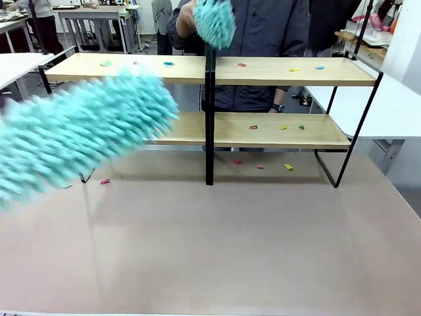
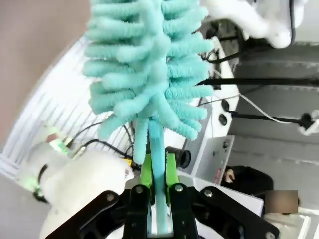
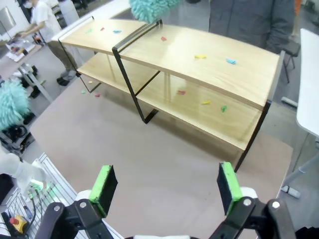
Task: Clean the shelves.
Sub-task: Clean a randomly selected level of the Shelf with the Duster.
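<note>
The shelves (image 1: 276,71) stand across the far half of the table, two light wooden boards on a black frame; the right wrist view looks down on the shelves (image 3: 249,84) too. Small coloured scraps (image 1: 293,69) lie on both boards and on the tabletop in front. My left gripper (image 2: 158,174) is shut on the handle of a fluffy teal duster (image 2: 144,64). That duster (image 1: 79,128) hangs blurred at the left, in front of the rack's left half. A person behind the rack holds a second teal duster (image 1: 214,21) above the centre post. My right gripper (image 3: 165,181) is open over the table.
The beige tabletop (image 1: 217,243) stretches bare from the rack to the near edge. A few scraps (image 1: 288,167) lie just before the rack's feet. White tables (image 1: 395,105) flank the rack at right and left. The person's other hand (image 1: 279,107) rests behind the lower board.
</note>
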Tool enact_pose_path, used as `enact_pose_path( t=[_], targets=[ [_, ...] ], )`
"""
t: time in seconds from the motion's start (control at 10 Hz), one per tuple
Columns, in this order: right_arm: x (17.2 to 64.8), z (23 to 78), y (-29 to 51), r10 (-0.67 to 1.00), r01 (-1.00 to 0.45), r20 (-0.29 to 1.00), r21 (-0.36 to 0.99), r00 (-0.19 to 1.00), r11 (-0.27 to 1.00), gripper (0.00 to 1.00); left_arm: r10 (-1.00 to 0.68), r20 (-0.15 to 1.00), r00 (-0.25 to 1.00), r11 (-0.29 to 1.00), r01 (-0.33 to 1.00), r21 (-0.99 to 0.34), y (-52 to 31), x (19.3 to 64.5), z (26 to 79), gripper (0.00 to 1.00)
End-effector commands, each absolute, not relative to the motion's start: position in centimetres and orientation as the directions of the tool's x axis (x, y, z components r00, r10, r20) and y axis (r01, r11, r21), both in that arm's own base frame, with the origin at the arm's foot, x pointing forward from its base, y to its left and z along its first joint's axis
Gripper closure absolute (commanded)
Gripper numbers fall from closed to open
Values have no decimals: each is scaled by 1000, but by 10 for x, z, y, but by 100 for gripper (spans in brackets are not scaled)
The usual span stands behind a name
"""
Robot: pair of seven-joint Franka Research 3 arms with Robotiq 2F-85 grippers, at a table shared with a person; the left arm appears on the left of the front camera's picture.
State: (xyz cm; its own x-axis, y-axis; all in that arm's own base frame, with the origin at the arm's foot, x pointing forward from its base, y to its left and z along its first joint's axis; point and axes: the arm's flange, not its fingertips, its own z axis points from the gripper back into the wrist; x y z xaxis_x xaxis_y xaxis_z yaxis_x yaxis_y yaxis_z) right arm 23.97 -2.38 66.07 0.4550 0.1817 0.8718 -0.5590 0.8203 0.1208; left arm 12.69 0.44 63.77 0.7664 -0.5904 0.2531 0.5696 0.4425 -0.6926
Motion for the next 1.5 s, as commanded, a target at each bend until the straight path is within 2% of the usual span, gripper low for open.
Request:
enact_pose_path(
  t=[0.0,0.2,0.4,0.6,0.7,1.4],
  targets=[
    [240,660,-24,180,-559,872,122,455,820,0,-530,373,762,428,620,-658,76,127,676,88],
    [240,660,-24,180,-559,872,122,455,820,0,-526,526,669,362,735,-573,139,107,728,88],
    [240,660,-24,180,-559,872,122,455,820,0,-407,605,684,413,729,-546,194,102,773,88],
    [240,660,-24,180,-559,872,122,455,820,0,-272,569,776,484,621,-617,219,119,776,88],
    [240,660,-24,180,-559,872,122,455,820,0,-363,604,710,452,701,-552,198,111,762,88],
    [240,660,-24,180,-559,872,122,455,820,0,-363,604,710,452,701,-552,198,111,762,88]
  ],
)
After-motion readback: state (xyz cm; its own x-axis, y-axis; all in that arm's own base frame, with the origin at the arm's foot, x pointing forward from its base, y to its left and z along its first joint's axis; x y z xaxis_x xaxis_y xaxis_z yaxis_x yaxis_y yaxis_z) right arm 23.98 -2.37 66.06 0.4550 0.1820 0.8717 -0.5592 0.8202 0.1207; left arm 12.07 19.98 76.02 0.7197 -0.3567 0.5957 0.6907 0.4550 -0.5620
